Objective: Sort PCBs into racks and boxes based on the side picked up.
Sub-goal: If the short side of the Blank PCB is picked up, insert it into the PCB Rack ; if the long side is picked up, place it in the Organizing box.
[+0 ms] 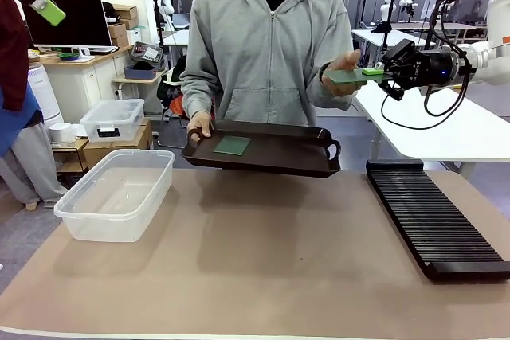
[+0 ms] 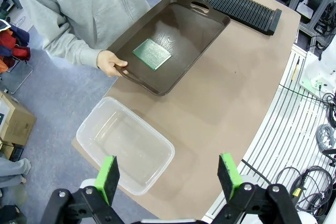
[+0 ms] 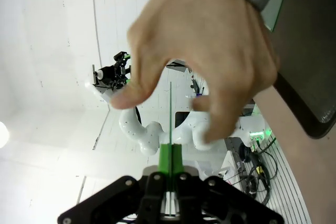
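One green PCB lies flat in the dark brown tray that the person holds out with one hand. The person's other hand is open around a second PCB, edge-on in the right wrist view. My right gripper is shut on that board's edge, high above the table's right side. My left gripper hangs open high over the clear tub, with nothing between its fingers; its green pad shows at top left. The black slotted rack lies at the right.
A smaller clear lidded box stands on a carton beyond the table's left side. A white table lies behind the rack. Cables and a wire shelf run along the robot's side.
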### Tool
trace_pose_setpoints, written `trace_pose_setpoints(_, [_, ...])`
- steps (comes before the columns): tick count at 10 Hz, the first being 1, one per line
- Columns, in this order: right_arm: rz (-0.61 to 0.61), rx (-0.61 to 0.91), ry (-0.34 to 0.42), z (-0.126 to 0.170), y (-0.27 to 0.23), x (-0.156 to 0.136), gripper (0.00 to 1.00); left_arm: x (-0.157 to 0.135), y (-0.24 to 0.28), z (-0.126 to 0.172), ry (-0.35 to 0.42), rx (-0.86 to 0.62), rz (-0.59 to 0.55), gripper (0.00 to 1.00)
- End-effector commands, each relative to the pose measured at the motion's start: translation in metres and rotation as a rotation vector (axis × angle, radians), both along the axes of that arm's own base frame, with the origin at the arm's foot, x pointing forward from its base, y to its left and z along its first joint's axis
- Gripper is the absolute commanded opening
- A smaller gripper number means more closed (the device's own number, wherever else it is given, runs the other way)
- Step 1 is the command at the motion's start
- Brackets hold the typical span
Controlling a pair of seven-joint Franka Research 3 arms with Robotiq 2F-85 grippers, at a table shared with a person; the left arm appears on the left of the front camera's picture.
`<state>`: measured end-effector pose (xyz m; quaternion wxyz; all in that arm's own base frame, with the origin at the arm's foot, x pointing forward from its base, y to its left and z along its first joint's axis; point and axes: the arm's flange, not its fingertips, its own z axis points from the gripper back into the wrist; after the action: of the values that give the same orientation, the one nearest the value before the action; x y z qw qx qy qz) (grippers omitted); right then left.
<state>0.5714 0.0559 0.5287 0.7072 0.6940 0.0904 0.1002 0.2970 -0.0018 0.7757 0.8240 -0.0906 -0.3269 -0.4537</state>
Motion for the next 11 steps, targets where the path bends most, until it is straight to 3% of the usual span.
trace_pose_setpoints(1, [0.004, 0.003, -0.018, 0.0, 0.0006, -0.0005, 0.0, 0.0001, 0.0006, -0.0018, 0.001, -0.007, -0.01, 1.0])
trace_pose_setpoints(11, [0.004, 0.003, -0.018, 0.0, 0.0006, -0.0005, 0.0, 0.0001, 0.0006, -0.0018, 0.001, -0.007, -0.01, 1.0])
